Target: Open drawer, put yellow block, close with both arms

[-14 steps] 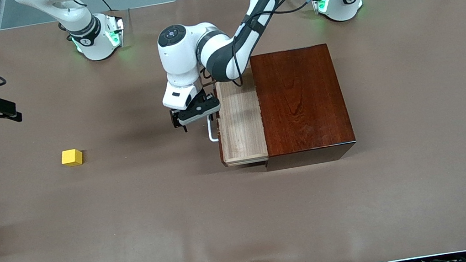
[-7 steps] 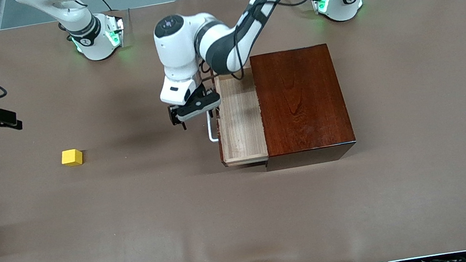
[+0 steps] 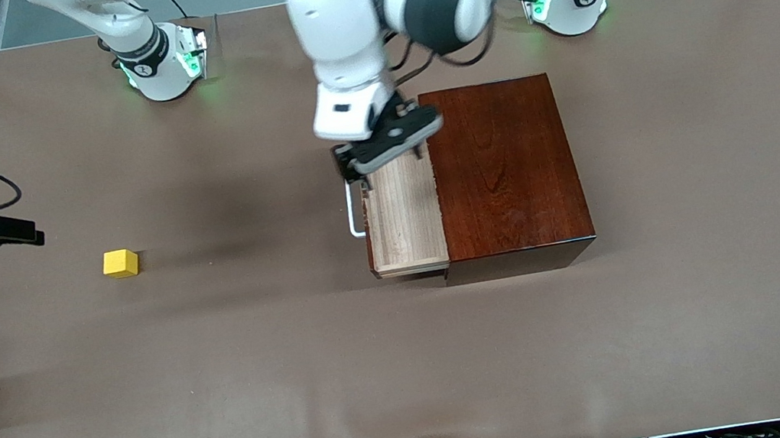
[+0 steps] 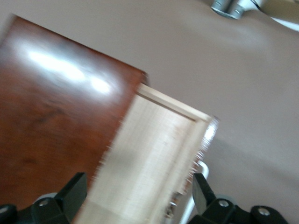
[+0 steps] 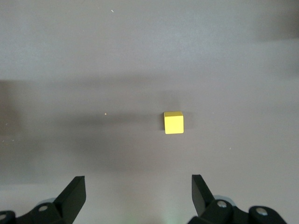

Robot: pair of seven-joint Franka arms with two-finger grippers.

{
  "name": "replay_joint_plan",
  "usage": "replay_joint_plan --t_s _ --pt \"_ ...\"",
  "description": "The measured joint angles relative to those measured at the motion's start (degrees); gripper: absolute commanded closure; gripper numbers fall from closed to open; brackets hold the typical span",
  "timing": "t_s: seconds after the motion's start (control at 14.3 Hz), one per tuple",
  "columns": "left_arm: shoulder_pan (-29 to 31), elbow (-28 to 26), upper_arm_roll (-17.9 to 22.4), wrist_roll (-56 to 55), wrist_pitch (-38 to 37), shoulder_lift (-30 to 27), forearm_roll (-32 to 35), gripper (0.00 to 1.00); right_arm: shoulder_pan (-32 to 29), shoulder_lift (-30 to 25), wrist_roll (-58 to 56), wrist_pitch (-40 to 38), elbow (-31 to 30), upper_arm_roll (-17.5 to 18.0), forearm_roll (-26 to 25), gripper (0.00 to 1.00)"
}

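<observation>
The table (image 3: 231, 397) carries a dark box (image 3: 502, 164) whose drawer (image 3: 402, 225) stands pulled out. The left arm bends down from its base, its gripper (image 3: 387, 146) spread above the drawer. The right gripper (image 3: 13, 230), spread, hangs over the right arm's edge. The yellow block (image 3: 120, 263) lies near that edge.

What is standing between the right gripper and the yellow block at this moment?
Nothing visible. The right gripper is open, up over bare table, and the yellow block sits alone on the table, with only bare cloth around it.
</observation>
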Motion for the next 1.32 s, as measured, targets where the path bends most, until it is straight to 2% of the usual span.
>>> replay_joint_plan --t_s 0.28,0.63,0.98,1.32 --pt "4.21 -0.5 0.08 3.05 -5.98 -4.44 1.75 0.0 -0.39 1.33 0.0 4.23 -3.57 -0.05 -0.2 0.0" --pt "11.68 -1.23 0.03 18.66 -13.72 -10.37 1.89 0.0 -2.05 2.09 -0.01 11.31 -10.24 -0.09 -0.37 0.0" --pt "19.12 -8.67 -0.17 33.99 -15.0 -18.25 0.84 0.0 -3.55 3.63 -0.05 14.27 -12.85 -0.13 -1.34 0.0" --pt "25.42 -14.18 -0.28 46.43 -14.81 -22.02 0.38 0.0 -4.37 4.71 -0.13 22.69 -18.91 -0.13 -1.36 0.0"
